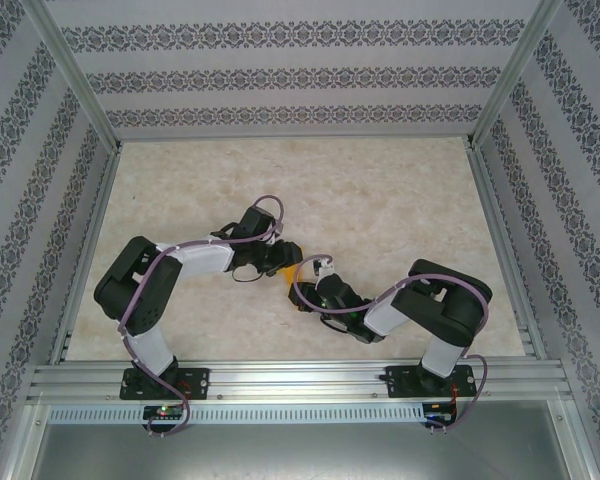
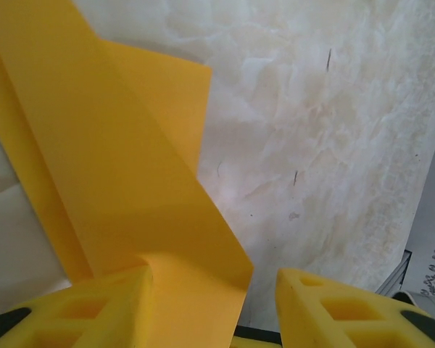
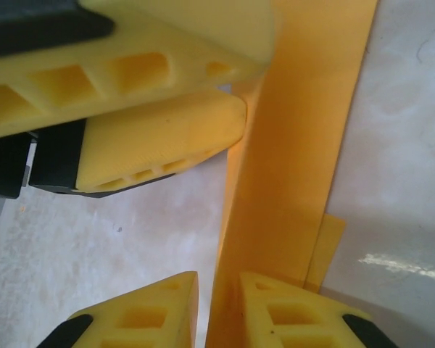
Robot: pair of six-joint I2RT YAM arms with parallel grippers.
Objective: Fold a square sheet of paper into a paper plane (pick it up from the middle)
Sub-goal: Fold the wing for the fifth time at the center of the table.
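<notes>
paper sheet point(image 1: 292, 276): orange-yellow, already folded into a long creased shape, sitting mid-table point(image 1: 380, 200) right where both arms meet, closer to the near edge than the far wall.
left wrist cam: sheet point(image 2: 130, 181) runs from the top-left corner down into the jaws, with one folded flap sticking out to the right and its corner free over the marble-pattern top.
left gripper point(image 2: 214, 274): jaws clearly apart. The sheet lies against one finger point(image 2: 94, 304) and the other finger stands clear of it.
right wrist cam: sheet point(image 3: 297, 145) is a tall strip dropping between the right gripper point(image 3: 217, 279) fingers. Gap is narrow, can't tell if it's pinching.
left gripper's fingers point(image 3: 167, 138) sit just beside the strip's upper part, tips at its edge.
</notes>
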